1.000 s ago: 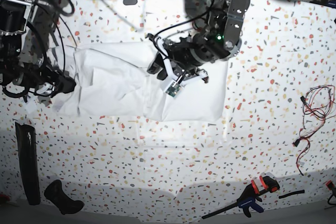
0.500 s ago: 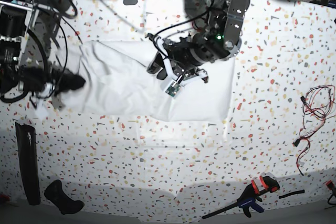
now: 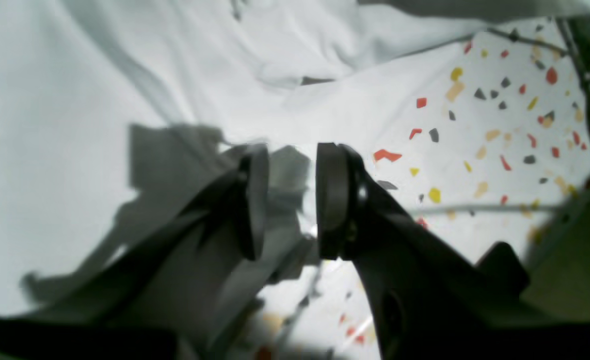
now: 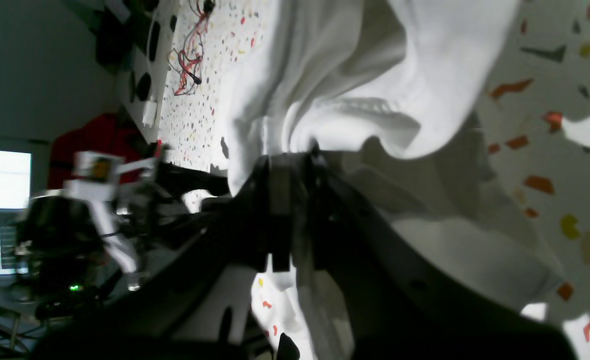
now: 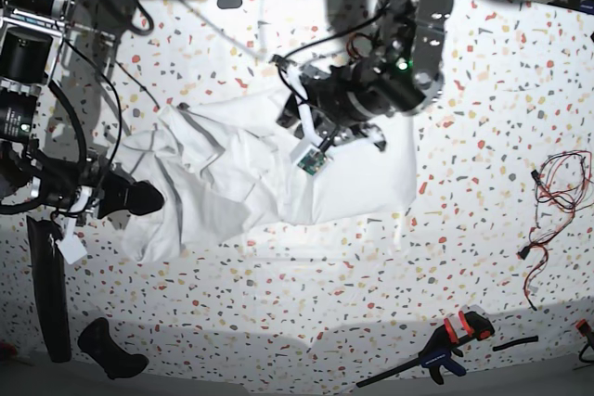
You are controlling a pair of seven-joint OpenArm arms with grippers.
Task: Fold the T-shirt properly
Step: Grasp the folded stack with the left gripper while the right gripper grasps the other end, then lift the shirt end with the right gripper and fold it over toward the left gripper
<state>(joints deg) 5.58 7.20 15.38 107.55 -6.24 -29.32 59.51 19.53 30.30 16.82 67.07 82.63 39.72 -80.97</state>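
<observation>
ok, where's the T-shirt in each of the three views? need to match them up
Base: the T-shirt lies across the middle-left of the table, bunched at its left end.
Left wrist: it fills the left and top, behind the left gripper, whose jaws stand apart.
Right wrist: it hangs in folds across the top and right, pinched in the right gripper.
Shared landmark: the speckled terrazzo tabletop, also seen at and.
</observation>
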